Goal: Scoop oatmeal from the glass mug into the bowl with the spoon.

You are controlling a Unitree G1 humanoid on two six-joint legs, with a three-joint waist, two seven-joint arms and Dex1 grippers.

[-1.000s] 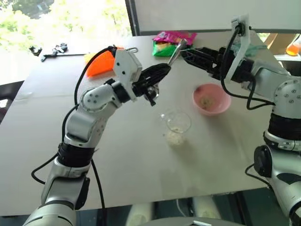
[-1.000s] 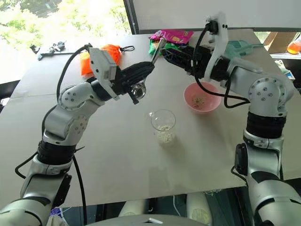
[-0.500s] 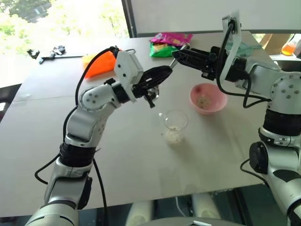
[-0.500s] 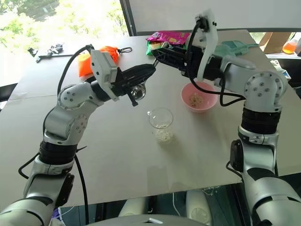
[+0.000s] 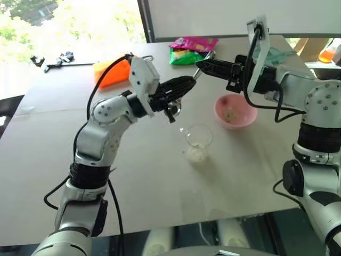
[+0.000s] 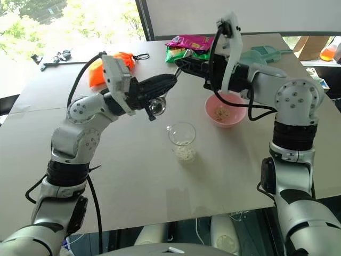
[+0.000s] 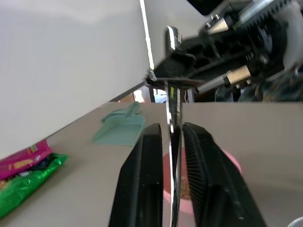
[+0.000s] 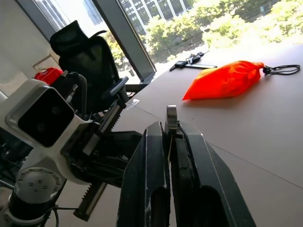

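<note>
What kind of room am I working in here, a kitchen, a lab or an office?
Most likely an office or meeting room, not a kitchen. A black office chair stands by tall windows that look out on trees and other buildings, and the work surface is a large plain table in front of a blank white wall.

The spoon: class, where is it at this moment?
In the head views the spoon is in the air between the two claws, behind the glass mug; the right claw pinches its handle end, and the left claw flanks the handle.

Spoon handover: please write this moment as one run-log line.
spoon: between both grippers | right gripper: shut on handle | left gripper: loosened | glass mug: on table
</note>
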